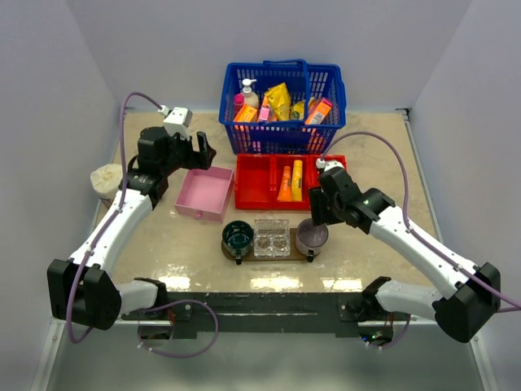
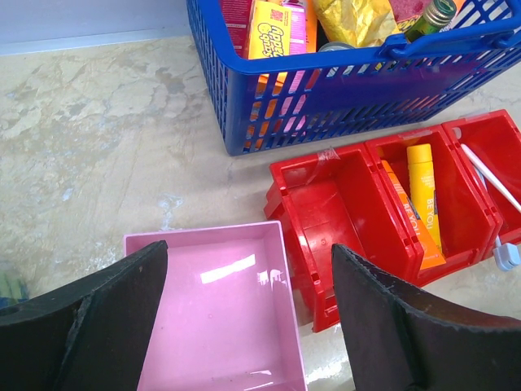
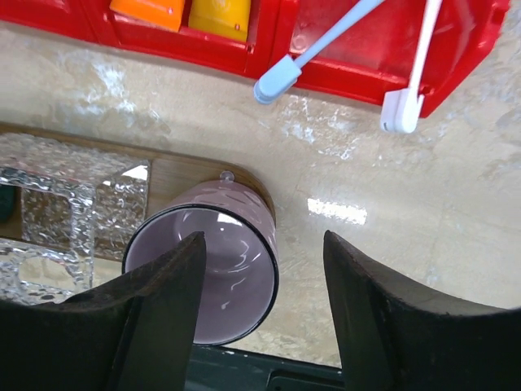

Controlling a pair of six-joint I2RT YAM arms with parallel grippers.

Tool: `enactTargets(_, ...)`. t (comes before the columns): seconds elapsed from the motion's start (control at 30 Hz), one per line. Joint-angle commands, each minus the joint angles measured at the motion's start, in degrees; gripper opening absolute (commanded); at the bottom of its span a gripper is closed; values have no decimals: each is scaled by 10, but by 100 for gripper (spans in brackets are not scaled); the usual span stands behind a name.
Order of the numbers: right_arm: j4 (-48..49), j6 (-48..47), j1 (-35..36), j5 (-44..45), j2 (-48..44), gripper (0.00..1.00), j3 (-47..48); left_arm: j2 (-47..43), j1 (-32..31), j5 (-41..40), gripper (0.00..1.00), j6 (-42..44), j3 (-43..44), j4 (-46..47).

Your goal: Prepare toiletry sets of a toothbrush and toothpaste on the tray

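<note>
The dark wooden tray [image 1: 301, 255] [image 3: 175, 186] lies near the table's front edge and bears a green cup [image 1: 238, 235], a clear glass block [image 1: 271, 238] and a lilac cup [image 1: 313, 238] [image 3: 236, 236]. My right gripper [image 1: 320, 218] [image 3: 262, 244] hangs open over the lilac cup, its jaws astride the cup's right rim and gripping nothing. Two toothpaste tubes, one orange [image 1: 285, 184] [image 2: 405, 216] and one yellow [image 1: 297, 179] [image 2: 425, 189], lie in the red bin's middle compartment. One light blue and one white toothbrush [image 3: 326, 37] [image 3: 419, 57] rest in its right compartment, heads over the rim. My left gripper [image 1: 198, 153] [image 2: 251, 257] is open above the pink box.
The red three-compartment bin [image 1: 256, 181] [image 2: 342, 191] sits behind the tray, the empty pink box [image 1: 203, 194] [image 2: 216, 309] to its left. A blue basket [image 1: 281, 134] [image 2: 342, 106] of packets and bottles stands at the back. A pale round object [image 1: 106, 179] sits at the left edge.
</note>
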Motion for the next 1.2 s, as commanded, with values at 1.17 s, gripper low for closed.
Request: enactTargets(1.17,25,142,152,50,77,42,27,-5,-1,-5,86,3,-5,23)
